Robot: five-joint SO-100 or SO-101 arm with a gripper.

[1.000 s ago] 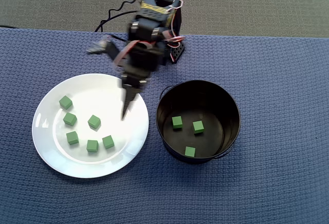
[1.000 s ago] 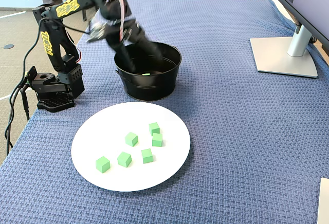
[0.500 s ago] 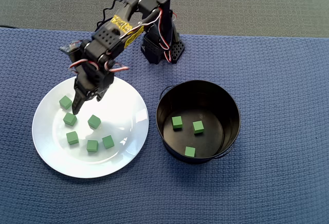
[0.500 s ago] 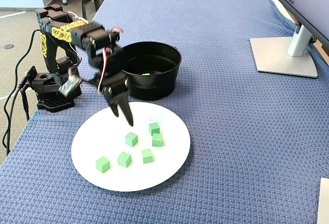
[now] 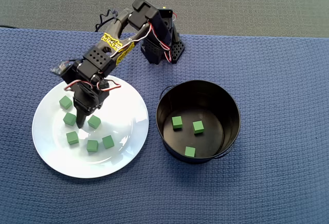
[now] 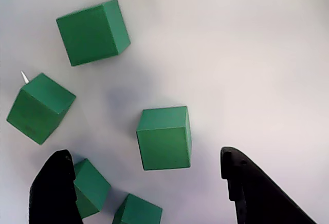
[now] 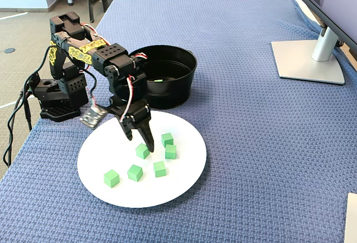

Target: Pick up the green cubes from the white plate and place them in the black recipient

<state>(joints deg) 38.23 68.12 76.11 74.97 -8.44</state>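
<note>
Bright, even light (all views sharp); soft shadows and slight glare on the white plate (image 5: pixel 128 147).

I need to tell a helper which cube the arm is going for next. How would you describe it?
Find the white plate left of the black pot in the overhead view. Six green cubes lie on it; the target cube is the one nearest the pot in the upper row, directly beside the open gripper, framed between its fingers in the wrist view.
</note>
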